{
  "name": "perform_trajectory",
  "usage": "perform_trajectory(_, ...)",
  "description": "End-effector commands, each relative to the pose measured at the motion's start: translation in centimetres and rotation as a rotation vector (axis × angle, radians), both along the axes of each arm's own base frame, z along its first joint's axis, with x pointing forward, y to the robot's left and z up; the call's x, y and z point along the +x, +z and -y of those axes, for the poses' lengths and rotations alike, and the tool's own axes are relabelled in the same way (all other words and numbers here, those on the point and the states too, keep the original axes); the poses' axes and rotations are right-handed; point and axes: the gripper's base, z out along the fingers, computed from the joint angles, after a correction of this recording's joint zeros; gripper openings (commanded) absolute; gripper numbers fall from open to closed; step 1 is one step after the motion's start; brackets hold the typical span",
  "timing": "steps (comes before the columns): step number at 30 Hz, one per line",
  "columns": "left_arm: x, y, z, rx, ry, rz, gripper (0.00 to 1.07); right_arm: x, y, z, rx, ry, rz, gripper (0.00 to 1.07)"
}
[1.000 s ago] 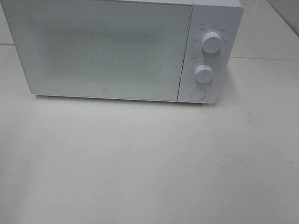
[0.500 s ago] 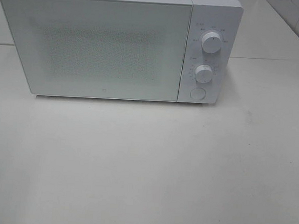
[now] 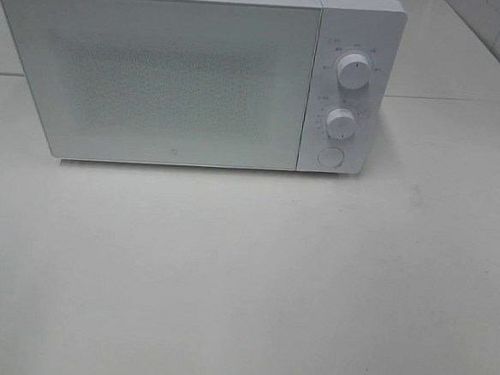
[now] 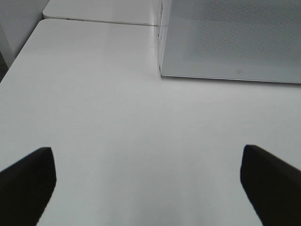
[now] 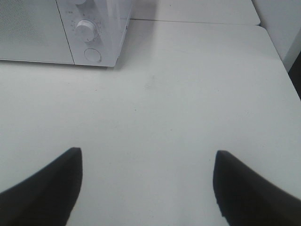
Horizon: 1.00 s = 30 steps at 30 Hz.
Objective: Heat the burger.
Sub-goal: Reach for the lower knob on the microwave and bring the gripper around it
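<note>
The burger is out of view in every frame. A white microwave (image 3: 198, 72) stands at the back of the white table (image 3: 243, 281) with its door shut; its door (image 4: 235, 37) shows in the left wrist view and its knob panel (image 5: 89, 33) in the right wrist view. My left gripper (image 4: 148, 181) is open over bare table, well in front of the microwave's left corner. My right gripper (image 5: 148, 181) is open too, over bare table in front of the knob side. Nothing lies between either pair of fingers. Neither arm shows in the exterior high view.
The microwave has two round knobs (image 3: 352, 72) and a round button (image 3: 330, 156) on its right side. A second table surface (image 5: 197, 12) joins behind. The table's left edge (image 4: 19, 56) and right edge (image 5: 282, 61) are near.
</note>
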Motion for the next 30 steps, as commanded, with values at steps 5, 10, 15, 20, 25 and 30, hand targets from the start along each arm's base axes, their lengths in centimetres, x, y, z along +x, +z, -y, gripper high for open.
perform_trajectory(5, -0.33, -0.12, 0.01, 0.002, 0.005, 0.018, 1.0, -0.26, 0.02, 0.01, -0.008, -0.001, 0.037, 0.76)
perform_trajectory(10, -0.33, -0.12, 0.01, 0.002, 0.005, 0.018, 1.0, -0.26, 0.02, 0.01, -0.008, -0.001, 0.037, 0.76)
perform_trajectory(15, -0.33, -0.12, 0.01, 0.002, 0.005, 0.018, 1.0, -0.26, 0.02, 0.01, -0.008, -0.001, 0.037, 0.76)
perform_trajectory(20, -0.33, -0.12, 0.01, 0.002, 0.005, 0.018, 1.0, -0.26, 0.02, 0.01, -0.008, -0.001, 0.037, 0.76)
perform_trajectory(25, -0.33, -0.12, 0.01, 0.002, 0.005, 0.018, 1.0, -0.26, 0.02, 0.01, -0.008, -0.001, 0.037, 0.76)
perform_trajectory(30, -0.33, -0.12, 0.01, 0.002, 0.005, 0.018, 1.0, -0.16, 0.04, 0.0, -0.005, -0.003, 0.032, 0.76)
